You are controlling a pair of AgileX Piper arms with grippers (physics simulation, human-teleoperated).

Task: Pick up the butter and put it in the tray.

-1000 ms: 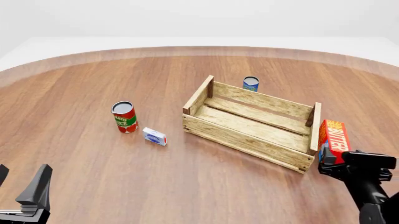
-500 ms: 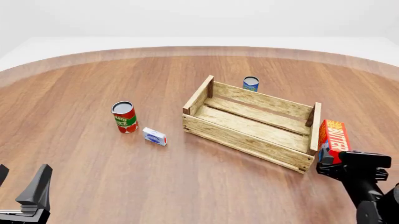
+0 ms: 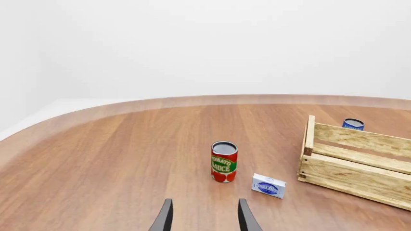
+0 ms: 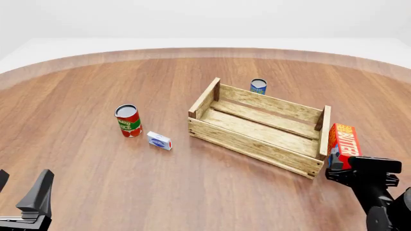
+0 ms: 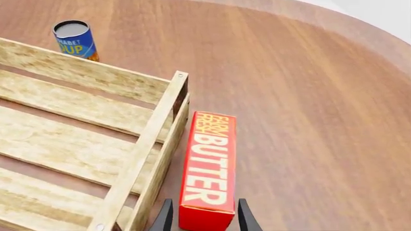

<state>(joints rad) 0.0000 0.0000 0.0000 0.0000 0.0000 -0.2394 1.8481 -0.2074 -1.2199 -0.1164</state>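
Observation:
The butter [image 4: 343, 138] is a red and orange carton with white "BUTTER" lettering. It rests on the table just outside the right end of the tray [image 4: 253, 144], a light-wood slatted crate. In the right wrist view the butter [image 5: 209, 166] lies along the tray's end wall [image 5: 149, 147]. My right gripper [image 4: 340, 166] is open, and its fingers [image 5: 165, 217] stand on either side of the carton's near end. My left gripper [image 4: 22, 187] is open and empty at the near left, far from the butter; it also shows in the left wrist view [image 3: 204, 219].
A red-and-green tomato sauce can [image 4: 128, 121] and a small white-and-blue box [image 4: 159, 141] stand left of the tray. A blue can [image 4: 258, 86] stands behind the tray's far wall. The table's rounded edge curves along the back.
My right gripper has shifted slightly left and lower at the butter's near end. The butter, the tray and my left arm have not moved.

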